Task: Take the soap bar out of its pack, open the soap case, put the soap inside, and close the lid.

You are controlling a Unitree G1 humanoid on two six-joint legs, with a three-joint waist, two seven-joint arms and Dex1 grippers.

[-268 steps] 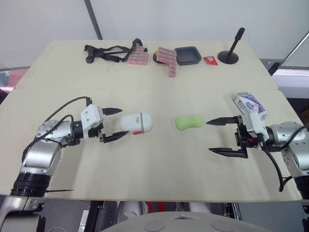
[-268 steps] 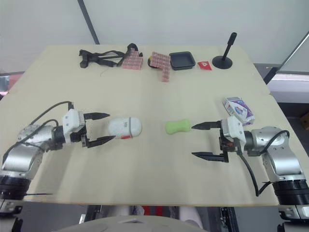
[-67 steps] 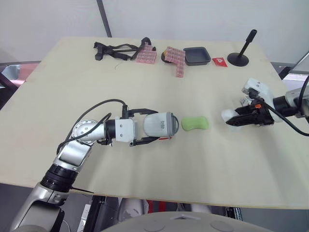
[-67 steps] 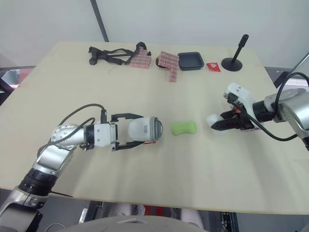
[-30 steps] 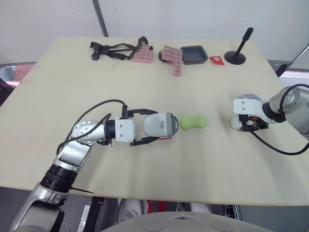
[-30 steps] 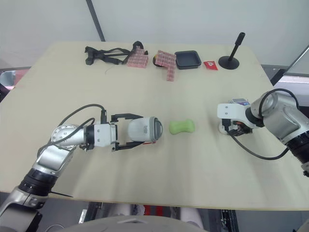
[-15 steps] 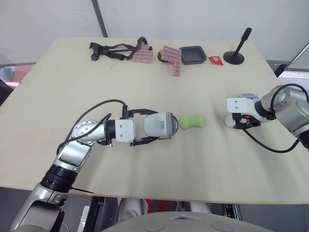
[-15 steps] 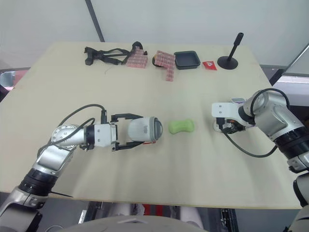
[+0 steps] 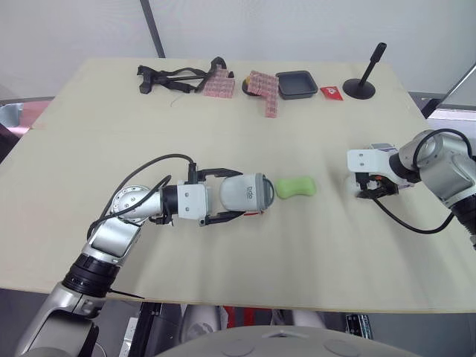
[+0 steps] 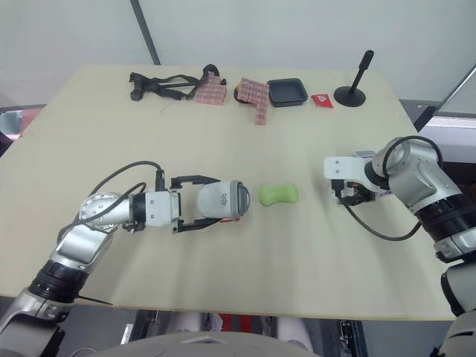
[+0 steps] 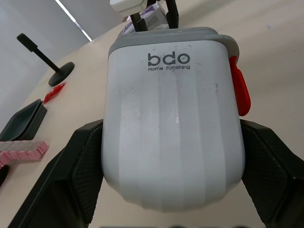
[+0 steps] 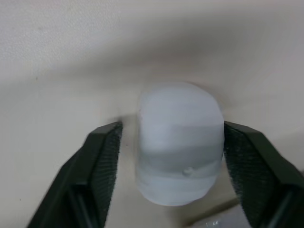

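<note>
As left claw (image 9: 233, 194) grips, case (image 9: 250, 193) points right

- The right gripper (image 12: 172, 127) points down at a pale beige tabletop (image 12: 71, 57), its two black fingers (image 12: 97, 166) spread wide.
- A white rounded object (image 12: 178, 152) lies on the tabletop between the fingers, blurred, with a domed end and a faint band across its middle.
- One finger stands clear of the object, with a strip of bare tabletop between them.
- The other finger (image 12: 251, 166) sits just beside the object's opposite edge; whether it touches cannot be told.
- A soft shadow runs across the tabletop beyond the object.
</note>
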